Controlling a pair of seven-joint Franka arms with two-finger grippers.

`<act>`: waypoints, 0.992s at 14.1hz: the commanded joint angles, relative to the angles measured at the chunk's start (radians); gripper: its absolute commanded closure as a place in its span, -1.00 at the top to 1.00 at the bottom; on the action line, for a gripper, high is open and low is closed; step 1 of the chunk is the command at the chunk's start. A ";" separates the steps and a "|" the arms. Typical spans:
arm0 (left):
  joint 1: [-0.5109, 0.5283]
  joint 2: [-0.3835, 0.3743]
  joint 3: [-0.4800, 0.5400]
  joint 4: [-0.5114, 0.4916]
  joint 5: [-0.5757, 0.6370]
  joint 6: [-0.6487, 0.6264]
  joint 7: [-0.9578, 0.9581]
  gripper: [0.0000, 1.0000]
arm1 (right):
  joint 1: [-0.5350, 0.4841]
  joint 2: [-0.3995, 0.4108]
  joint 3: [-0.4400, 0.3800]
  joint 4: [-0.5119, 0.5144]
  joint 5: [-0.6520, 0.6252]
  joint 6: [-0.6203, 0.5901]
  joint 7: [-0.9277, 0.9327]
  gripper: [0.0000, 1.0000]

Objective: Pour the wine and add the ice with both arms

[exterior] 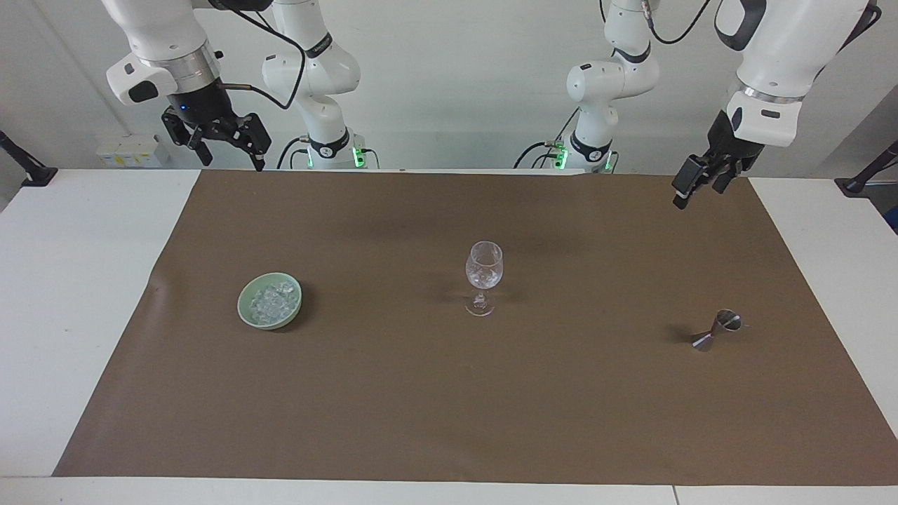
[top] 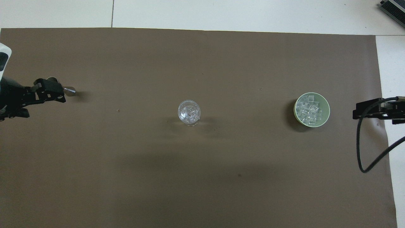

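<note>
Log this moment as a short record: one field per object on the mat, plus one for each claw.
ice bowl: pale green round bowl holding clear ice chunks, toward the right arm's end
glass: clear stemmed wine glass, upright, mid-mat, something clear inside
measure: small metal hourglass-shaped jigger, standing upright, toward the left arm's end
mat: brown paper sheet
left claw: raised, empty
right claw: open, raised, empty

White table [exterior: 84, 294], brown mat [exterior: 449, 407] over most of it, plain pale wall [exterior: 456, 84], even light
</note>
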 commanded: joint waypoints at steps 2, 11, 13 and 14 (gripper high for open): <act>-0.090 0.013 0.071 0.035 0.018 -0.060 0.048 1.00 | 0.003 -0.023 -0.006 -0.026 0.019 -0.002 -0.017 1.00; -0.241 0.032 0.227 0.060 0.012 -0.082 0.097 1.00 | 0.003 -0.023 -0.006 -0.026 0.019 -0.002 -0.017 1.00; -0.227 0.037 0.222 0.060 0.010 -0.080 0.112 1.00 | 0.003 -0.023 -0.006 -0.024 0.019 -0.002 -0.017 1.00; -0.207 0.037 0.211 0.060 0.009 -0.080 0.112 1.00 | 0.003 -0.023 -0.006 -0.026 0.019 -0.002 -0.017 1.00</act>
